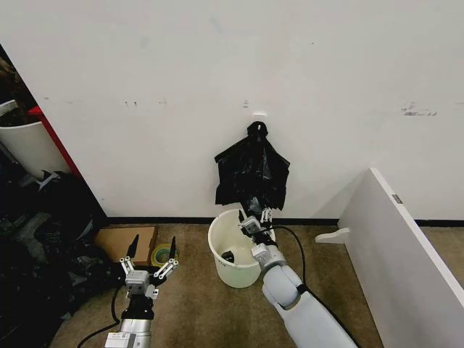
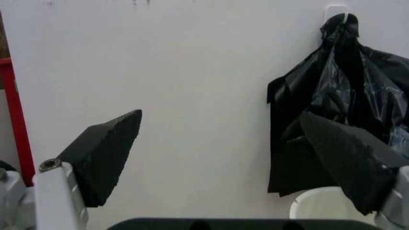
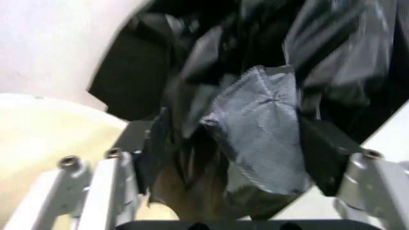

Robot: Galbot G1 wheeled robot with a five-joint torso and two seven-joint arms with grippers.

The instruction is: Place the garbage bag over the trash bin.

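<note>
Two grippers: your right one (image 1: 255,215) is closing on the bag's (image 1: 251,172) hem above the bin (image 1: 233,274); your left one (image 1: 151,259) waits, spread wide, holding nothing.

A flat cardboard piece (image 1: 125,242) and a tape roll (image 1: 162,254) are seen left, and a white board (image 1: 402,243) right.

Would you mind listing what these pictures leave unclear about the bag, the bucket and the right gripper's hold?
- Right gripper, head view: too small to tell whether its fingers pinch the glossy black plastic garbage bag.
- Same hold, right wrist view: crinkled film lies between the fingers, hiding any contact.
- Round cream-white plastic trash bin, head view: the right arm covers part of its rim.
- Bin, left wrist view: cut off by the lower edge and an open left gripper finger.
</note>
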